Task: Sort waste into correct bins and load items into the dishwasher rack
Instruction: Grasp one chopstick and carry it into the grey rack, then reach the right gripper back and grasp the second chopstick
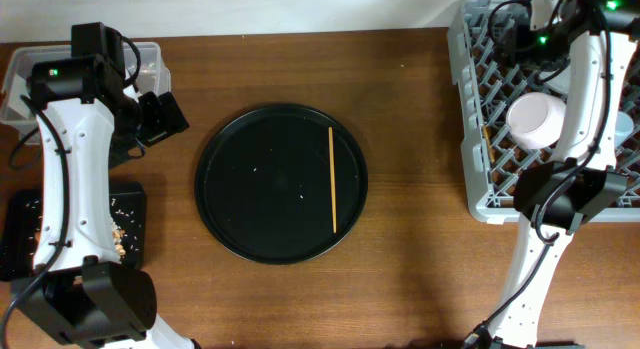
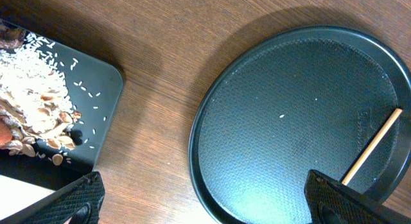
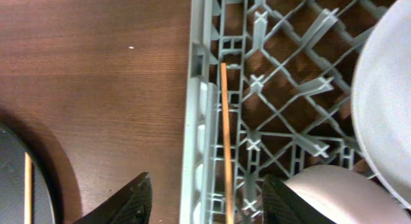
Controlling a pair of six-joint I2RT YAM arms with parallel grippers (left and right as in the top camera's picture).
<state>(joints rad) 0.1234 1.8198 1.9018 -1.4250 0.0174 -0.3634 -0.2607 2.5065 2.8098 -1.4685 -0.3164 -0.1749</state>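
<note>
Most of the sorting looks done. The food scraps (image 2: 32, 102) lie in the flat black tray (image 2: 106, 115) at the left edge. The bowl (image 1: 537, 119), plate (image 3: 385, 102) and one chopstick (image 3: 225, 140) sit in the rack (image 1: 480, 49) at the far right corner. The other chopstick (image 1: 332, 179) is left on the round tray (image 1: 250, 189) mid-tabletop, well apart from the right pincer (image 3: 205, 182), which is open and empty over the rack's left wall. The left pincer (image 2: 204, 185), also open and empty, hovers nearer.

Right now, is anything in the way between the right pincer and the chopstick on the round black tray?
Nothing visible. The right pincer is open over the rack at its left edge; only bare table separates it from the tray, where the chopstick lies alone, uncovered.
</note>
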